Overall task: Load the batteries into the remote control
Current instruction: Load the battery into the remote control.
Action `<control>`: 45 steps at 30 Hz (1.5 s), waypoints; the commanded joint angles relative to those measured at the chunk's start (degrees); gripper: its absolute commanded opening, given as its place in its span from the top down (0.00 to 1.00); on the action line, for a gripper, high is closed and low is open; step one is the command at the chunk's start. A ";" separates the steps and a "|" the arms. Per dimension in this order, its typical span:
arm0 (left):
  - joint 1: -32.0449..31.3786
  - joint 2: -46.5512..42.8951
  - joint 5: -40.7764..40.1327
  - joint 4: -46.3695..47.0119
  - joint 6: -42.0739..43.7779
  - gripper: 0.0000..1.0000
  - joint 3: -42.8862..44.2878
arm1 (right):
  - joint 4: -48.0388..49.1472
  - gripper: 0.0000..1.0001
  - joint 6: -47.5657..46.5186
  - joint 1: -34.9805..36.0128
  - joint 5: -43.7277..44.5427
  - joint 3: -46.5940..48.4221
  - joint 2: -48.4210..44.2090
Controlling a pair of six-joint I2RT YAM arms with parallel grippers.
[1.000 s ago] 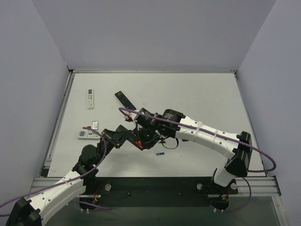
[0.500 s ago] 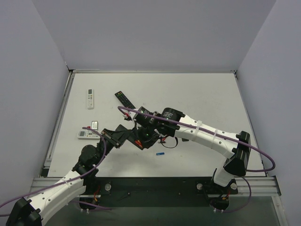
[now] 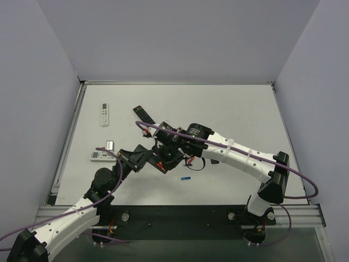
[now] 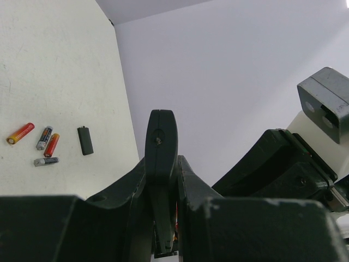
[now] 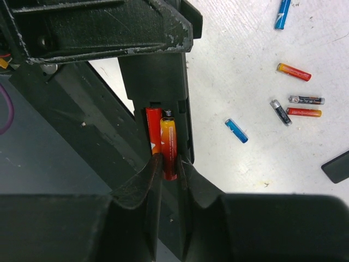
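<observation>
- Two batteries [image 5: 152, 128] lie side by side in the remote control [image 5: 155, 82] compartment.
- Left end effector [image 4: 162, 176] clamps the remote control edge-on.
- Right end effector [image 5: 169, 164] pinches the orange battery [image 5: 168, 139].

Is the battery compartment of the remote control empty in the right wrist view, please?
No, two red-orange batteries lie side by side in the remote control's open compartment, one between the right gripper's fingertips.

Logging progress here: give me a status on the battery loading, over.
Left gripper shut on remote control. Right gripper pinching second battery inside it, first battery alongside. Nothing in the way.
</observation>
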 commanded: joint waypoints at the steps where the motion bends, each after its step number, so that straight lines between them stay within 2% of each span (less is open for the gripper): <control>1: -0.08 -1.35 -0.55 4.35 -2.83 1.00 -7.71 | -2.72 0.93 0.20 0.18 1.33 2.22 0.91; 4: -0.08 -1.61 -0.63 4.35 -2.74 1.00 -7.80 | -3.41 1.00 0.20 0.09 1.07 2.48 1.35; 20: -0.08 -3.19 -0.46 6.20 -0.11 1.00 -7.45 | -8.25 1.00 1.78 -1.32 0.98 3.89 3.63; 33: -0.34 0.41 1.30 11.73 1.74 1.00 -5.25 | -8.25 1.00 3.01 -2.02 2.82 8.28 6.53; 45: -0.78 4.10 3.15 14.02 -0.02 1.00 -4.63 | -4.30 1.00 -2.17 -1.67 3.88 8.20 6.71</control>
